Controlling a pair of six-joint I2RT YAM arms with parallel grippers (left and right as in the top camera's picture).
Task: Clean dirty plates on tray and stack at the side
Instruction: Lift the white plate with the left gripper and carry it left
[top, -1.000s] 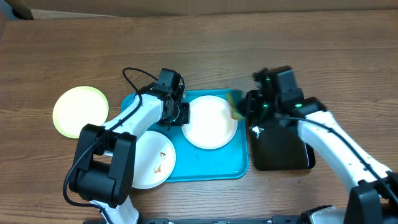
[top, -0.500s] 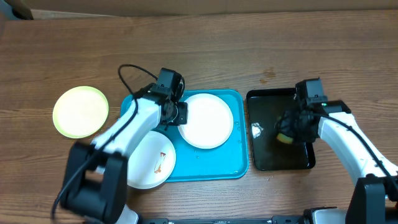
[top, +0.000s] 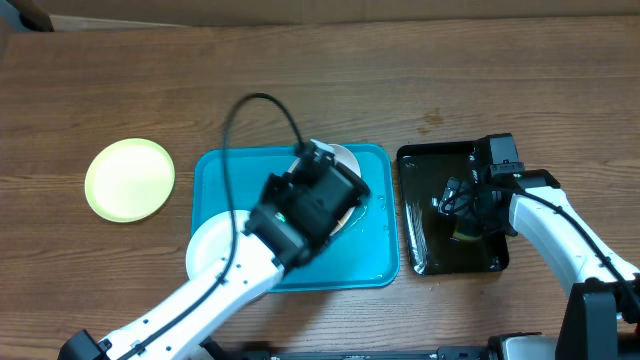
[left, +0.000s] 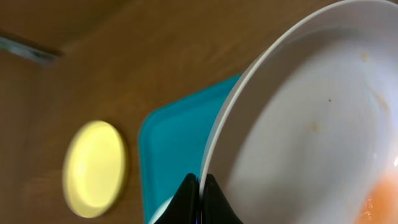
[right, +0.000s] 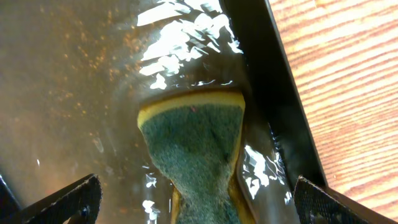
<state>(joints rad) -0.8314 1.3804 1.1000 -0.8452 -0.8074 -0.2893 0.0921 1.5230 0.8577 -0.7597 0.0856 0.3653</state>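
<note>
Two arms of mine are out: the left arm (top: 230, 290) lies slantwise across the turquoise tray (top: 375, 250), its wrist hiding most of the white plate (left: 298, 124) at the tray's 12 o'clock. My left claw (left: 200, 186) is pinched tight on that plate's rim. At 3 o'clock my right claw (right: 196, 199) hangs over the black tray (top: 425, 240), spread wide either side of the sponge (right: 196, 143) lying in it. A second white plate (top: 205, 255) at the tray's 7 o'clock is half covered; the yellow-green plate (top: 130, 180) sits at 9 o'clock.

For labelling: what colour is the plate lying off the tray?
The plate is pale yellow-green, clearest overhead.
</note>
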